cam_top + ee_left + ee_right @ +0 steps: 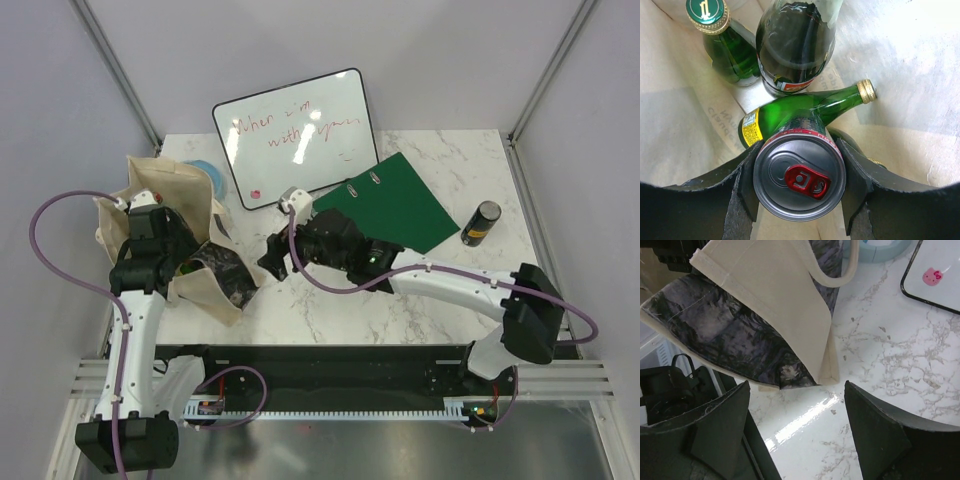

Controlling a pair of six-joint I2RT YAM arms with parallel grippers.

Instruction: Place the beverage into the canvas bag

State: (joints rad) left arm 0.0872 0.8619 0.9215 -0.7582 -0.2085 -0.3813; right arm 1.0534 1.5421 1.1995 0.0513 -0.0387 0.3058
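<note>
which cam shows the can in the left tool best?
Left wrist: the can is seen top-on, clamped by the left tool inside the canvas bag. In top external it's hidden inside the bag. Right wrist shows only the bag's outside.

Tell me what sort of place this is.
Likely a robot lab test cell: marble-look table boxed in by plain white walls and aluminium posts, with staged props like a whiteboard and green binder.
</note>
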